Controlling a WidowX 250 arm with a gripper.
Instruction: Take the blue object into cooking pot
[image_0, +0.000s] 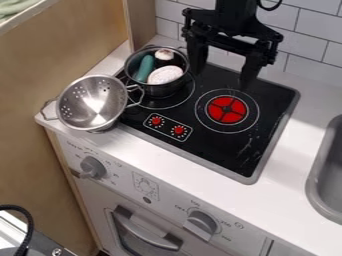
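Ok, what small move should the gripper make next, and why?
I'd probably ease the black two-finger gripper up, away from the stove: the elongated blue-green object already lies inside the shiny metal pot, and the open gripper holds nothing, so no further grasp seems needed.

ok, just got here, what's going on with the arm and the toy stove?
The arm isn't handling anything: its gripper hangs open and empty over the stove. The blue-green object is in the cooking pot, along with a white oval piece and a dark piece with a pale top. A metal colander sits beside the pot.
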